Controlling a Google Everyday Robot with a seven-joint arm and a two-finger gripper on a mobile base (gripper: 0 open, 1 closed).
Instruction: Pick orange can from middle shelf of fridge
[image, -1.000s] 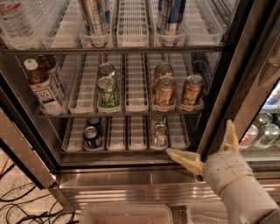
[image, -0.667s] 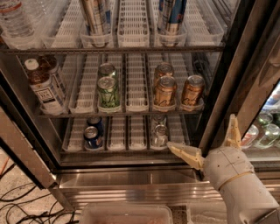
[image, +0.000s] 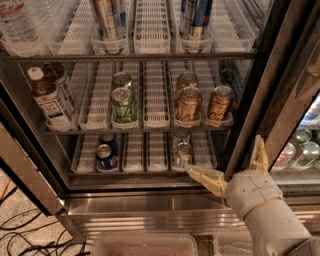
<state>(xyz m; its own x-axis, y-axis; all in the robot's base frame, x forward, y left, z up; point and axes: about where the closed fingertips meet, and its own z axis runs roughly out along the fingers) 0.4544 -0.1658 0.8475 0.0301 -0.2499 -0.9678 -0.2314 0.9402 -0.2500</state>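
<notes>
Three orange cans stand on the middle shelf (image: 145, 131) of the fridge (image: 150, 197): two at the front (image: 187, 104) (image: 220, 102) and one behind (image: 186, 80). My gripper (image: 232, 165) is open and empty at the lower right, below the middle shelf and in front of the bottom rack. Its left finger (image: 205, 176) points toward the silver cans (image: 183, 154). Its right finger (image: 259, 152) stands upright against the dark door frame. The front orange cans are above and to the left of the gripper.
Green cans (image: 123, 105) and brown tea bottles (image: 50, 97) share the middle shelf. Tall slim cans (image: 110, 20) stand above, blue cans (image: 104, 156) below. The open glass door (image: 30, 175) is at right. A clear bin (image: 145, 245) and floor cables (image: 25, 235) lie below.
My gripper has risen slightly toward the bottom rack, still open. The cans have not moved.
</notes>
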